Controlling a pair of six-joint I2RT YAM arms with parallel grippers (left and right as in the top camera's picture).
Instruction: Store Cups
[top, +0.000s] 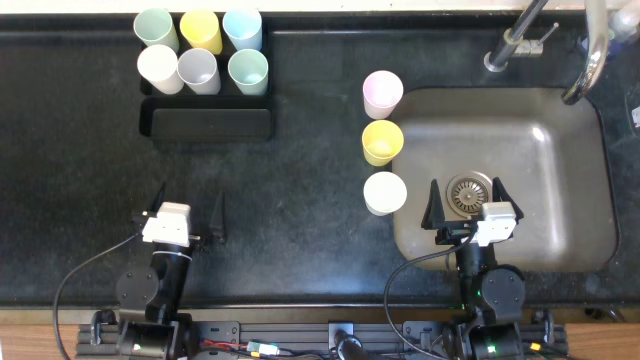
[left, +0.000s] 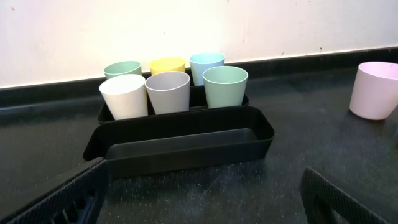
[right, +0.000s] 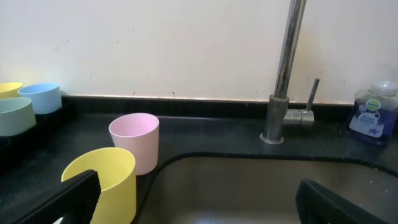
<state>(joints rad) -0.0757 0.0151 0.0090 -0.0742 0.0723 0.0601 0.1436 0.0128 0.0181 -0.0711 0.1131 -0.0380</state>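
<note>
Three loose cups stand upright in a column on the dark counter by the sink's left rim: a pink cup (top: 382, 93), a yellow cup (top: 382, 142) and a white cup (top: 384, 193). Several cups sit in a black rack (top: 205, 52) at the back left, with an empty black tray (top: 207, 124) in front of it. My left gripper (top: 190, 215) is open, low on the counter, facing the empty tray (left: 186, 146). My right gripper (top: 466, 203) is open over the sink, just right of the white cup; the pink cup (right: 135, 141) and yellow cup (right: 102, 183) show ahead of it.
The steel sink (top: 560, 160) has a drain (top: 468, 192) near my right gripper. A faucet (top: 515, 40) and lever stand behind it, with a blue soap bottle (right: 373, 115) at the back right. Bare counter (top: 300, 220) lies between the arms.
</note>
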